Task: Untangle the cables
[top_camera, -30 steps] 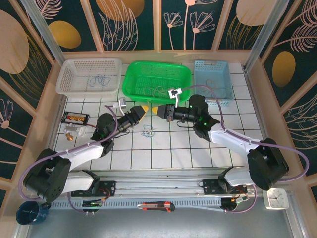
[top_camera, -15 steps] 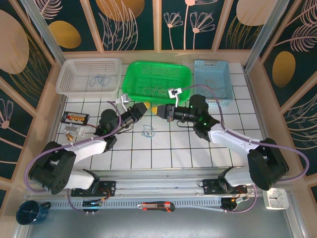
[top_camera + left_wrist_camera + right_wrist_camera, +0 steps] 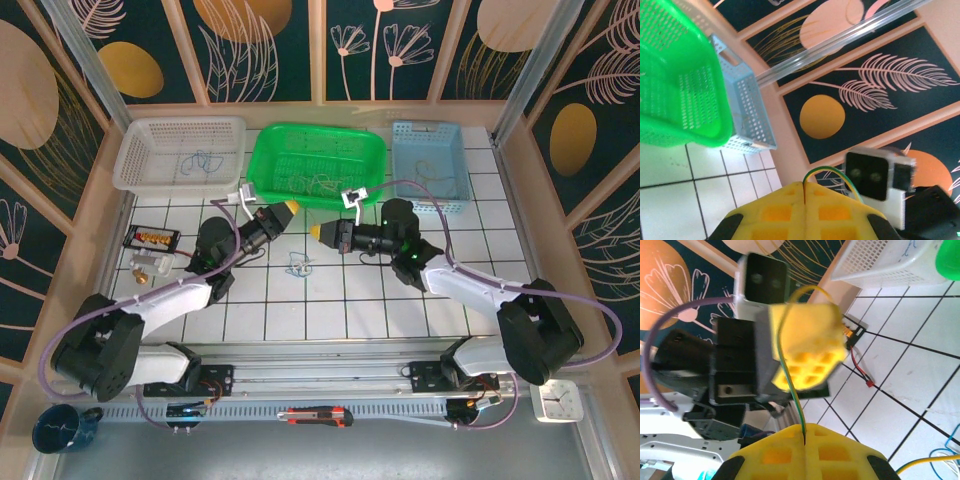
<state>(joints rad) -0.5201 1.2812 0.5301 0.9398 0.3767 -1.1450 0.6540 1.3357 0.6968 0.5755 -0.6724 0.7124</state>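
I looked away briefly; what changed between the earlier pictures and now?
The left gripper closed on the yellow-green wire and shifted toward the green basket. The right gripper stayed shut on that wire; the blue cable tangle on the tiles stayed put.

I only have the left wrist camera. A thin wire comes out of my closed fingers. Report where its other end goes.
Observer: The yellow-green cable arches from the left fingers into the seam of the right fingers, which are shut on it.
Operator: Now tell me what lies on the table.
Observer: A small blue tangle lies on the white tiles, nearer the arm bases than both sets of fingers.
Operator: Check the white basket too.
Observer: The white basket holds a loose blue cable.
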